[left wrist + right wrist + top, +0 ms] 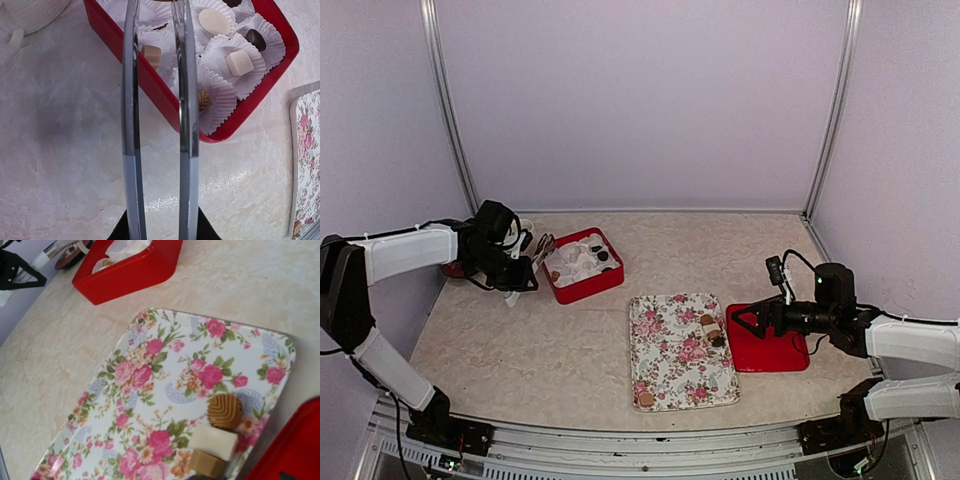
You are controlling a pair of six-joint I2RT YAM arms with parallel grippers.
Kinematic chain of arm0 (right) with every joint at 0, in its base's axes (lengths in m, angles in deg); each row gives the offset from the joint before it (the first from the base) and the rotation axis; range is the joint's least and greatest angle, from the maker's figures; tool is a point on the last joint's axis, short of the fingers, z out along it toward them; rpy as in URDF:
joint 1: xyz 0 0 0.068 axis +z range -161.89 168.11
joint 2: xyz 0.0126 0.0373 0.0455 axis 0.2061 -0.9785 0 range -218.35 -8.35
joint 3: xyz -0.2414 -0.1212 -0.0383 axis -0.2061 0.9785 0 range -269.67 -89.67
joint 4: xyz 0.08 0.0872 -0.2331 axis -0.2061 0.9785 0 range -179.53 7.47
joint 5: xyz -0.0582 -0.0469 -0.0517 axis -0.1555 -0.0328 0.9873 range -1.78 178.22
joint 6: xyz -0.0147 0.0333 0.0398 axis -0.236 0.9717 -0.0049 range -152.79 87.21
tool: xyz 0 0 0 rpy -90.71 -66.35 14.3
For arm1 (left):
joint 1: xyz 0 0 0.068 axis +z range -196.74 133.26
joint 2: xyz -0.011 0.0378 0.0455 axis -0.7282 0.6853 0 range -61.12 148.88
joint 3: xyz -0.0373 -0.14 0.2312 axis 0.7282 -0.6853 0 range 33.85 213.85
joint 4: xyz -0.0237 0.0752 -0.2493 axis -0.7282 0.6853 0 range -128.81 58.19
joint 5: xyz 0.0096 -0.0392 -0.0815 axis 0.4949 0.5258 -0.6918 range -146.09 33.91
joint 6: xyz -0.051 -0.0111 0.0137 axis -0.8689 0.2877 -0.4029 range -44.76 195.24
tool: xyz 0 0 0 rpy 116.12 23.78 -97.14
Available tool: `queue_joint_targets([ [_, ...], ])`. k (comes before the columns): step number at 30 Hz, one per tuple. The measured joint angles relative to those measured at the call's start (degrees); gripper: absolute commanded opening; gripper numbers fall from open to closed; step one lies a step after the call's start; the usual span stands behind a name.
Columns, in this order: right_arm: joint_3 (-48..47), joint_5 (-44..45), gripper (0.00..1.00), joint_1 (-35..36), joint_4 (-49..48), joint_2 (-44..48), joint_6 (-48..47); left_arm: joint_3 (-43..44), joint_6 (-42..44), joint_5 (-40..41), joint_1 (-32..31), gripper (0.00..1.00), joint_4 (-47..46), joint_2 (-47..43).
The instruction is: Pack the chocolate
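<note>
Light: bright, even, diffuse. Shadow: one faint soft patch on table (60, 190) left of red box (245, 112). Glare: streaks along tongs (131, 125). Blur: chocolate (225, 411), slight.

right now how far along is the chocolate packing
Seemingly past halfway. Done: several chocolates sit in the red box. In hand: the left gripper holds metal tongs over the box; their tips are out of view. Left: a few pieces on the floral tray, with the right gripper open beside them.
</note>
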Motion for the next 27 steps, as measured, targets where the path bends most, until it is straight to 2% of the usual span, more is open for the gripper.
queue_joint_targets([
  [15, 0.0, 0.0, 1.0, 0.0, -0.3, -1.0, 0.0, 0.0, 0.0, 1.2, 0.0, 0.3, -1.4, 3.2],
  [27, 0.0, 0.0, 1.0, 0.0, -0.6, -1.4, 0.0, 0.2, 0.1, 1.2, 0.1, 0.31, -2.4, 4.2],
])
